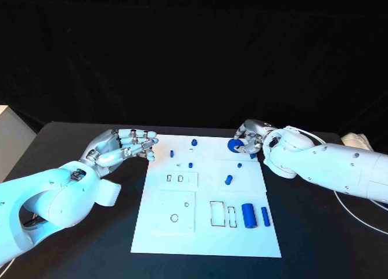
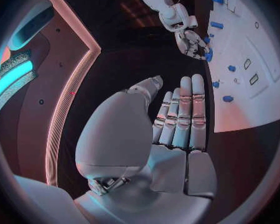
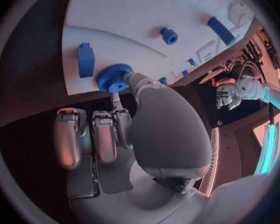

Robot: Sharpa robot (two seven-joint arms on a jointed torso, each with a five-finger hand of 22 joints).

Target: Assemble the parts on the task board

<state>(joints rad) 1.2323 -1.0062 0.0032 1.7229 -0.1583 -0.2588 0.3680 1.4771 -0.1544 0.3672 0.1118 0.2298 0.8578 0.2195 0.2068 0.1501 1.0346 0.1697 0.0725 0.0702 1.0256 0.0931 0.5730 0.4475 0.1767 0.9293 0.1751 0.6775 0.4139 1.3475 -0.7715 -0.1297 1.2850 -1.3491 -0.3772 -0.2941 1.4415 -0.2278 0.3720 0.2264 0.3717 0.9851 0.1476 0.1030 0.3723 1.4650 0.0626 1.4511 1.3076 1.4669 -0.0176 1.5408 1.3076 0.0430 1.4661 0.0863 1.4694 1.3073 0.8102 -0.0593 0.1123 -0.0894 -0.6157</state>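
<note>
At the far right corner of the white task board (image 1: 207, 232), the right hand (image 1: 251, 135) pinches a blue gear (image 3: 112, 77), while the left hand (image 1: 120, 149) hovers beside the board, fingers (image 2: 184, 109) straight, holding nothing.

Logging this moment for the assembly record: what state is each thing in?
Left robot hand: open, holding nothing, beside the task board.
Right robot hand: fingertips on the blue gear.
Blue gear: at the board's far edge.
Two blue cylinders: lying on the board.
</note>
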